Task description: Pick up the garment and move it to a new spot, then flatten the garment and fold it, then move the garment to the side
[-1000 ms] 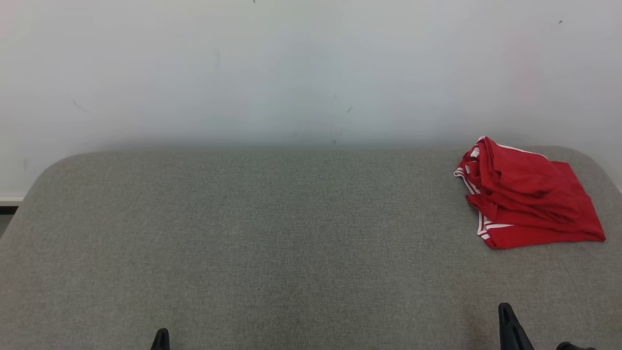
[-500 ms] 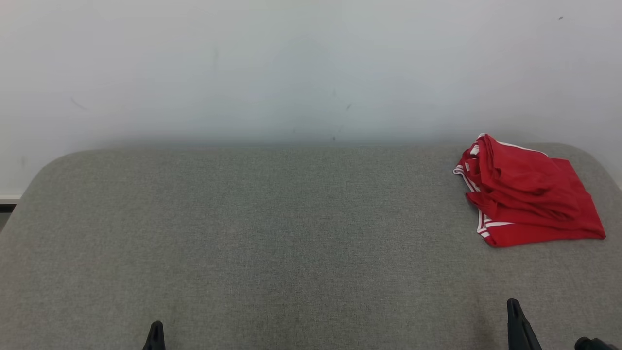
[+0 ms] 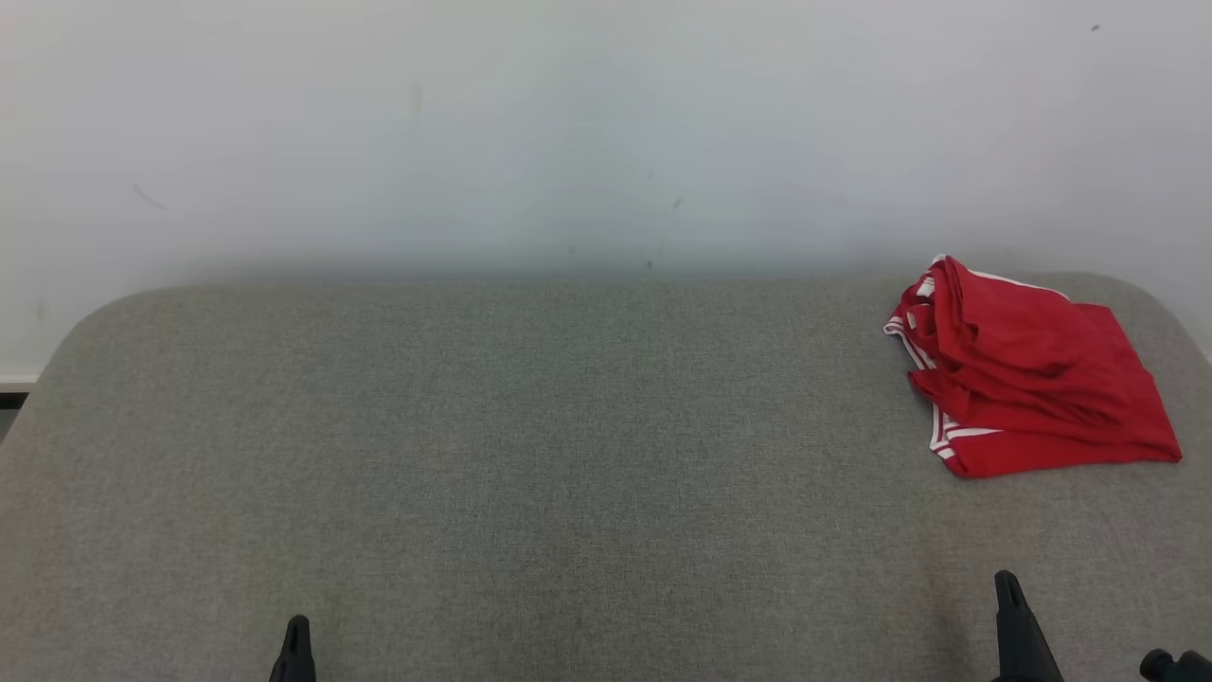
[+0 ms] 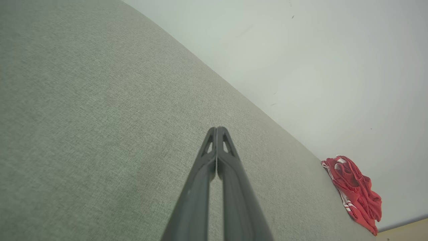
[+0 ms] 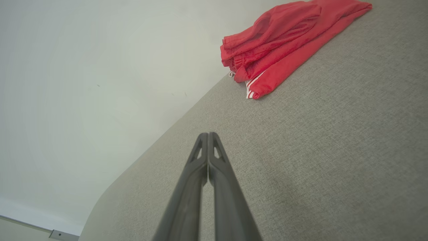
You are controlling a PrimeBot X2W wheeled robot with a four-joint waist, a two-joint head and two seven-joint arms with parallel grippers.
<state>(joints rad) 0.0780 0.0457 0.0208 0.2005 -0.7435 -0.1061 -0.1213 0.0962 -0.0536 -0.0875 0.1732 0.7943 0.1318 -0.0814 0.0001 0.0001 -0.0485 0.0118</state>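
Observation:
The garment [image 3: 1027, 369] is a red piece with white stripes, lying in a loose folded heap at the far right of the grey fabric surface [image 3: 530, 445]. It also appears in the left wrist view, garment [image 4: 354, 192], and in the right wrist view, garment [image 5: 284, 40]. My left gripper [image 3: 295, 633] peeks up at the bottom left, shut and empty, its tips pressed together [image 4: 216, 130]. My right gripper [image 3: 1009, 587] sits at the bottom right, below the garment and well apart from it, shut with nothing held [image 5: 208, 135].
A pale wall [image 3: 568, 133] rises right behind the grey surface. The surface has rounded far corners, and a strip of floor edge [image 3: 14, 398] shows at the far left.
Both gripper tips have risen slightly in the head view and the right one has drifted right. The whole picture has shifted up a little, so the camera moved; the garment lies unchanged.

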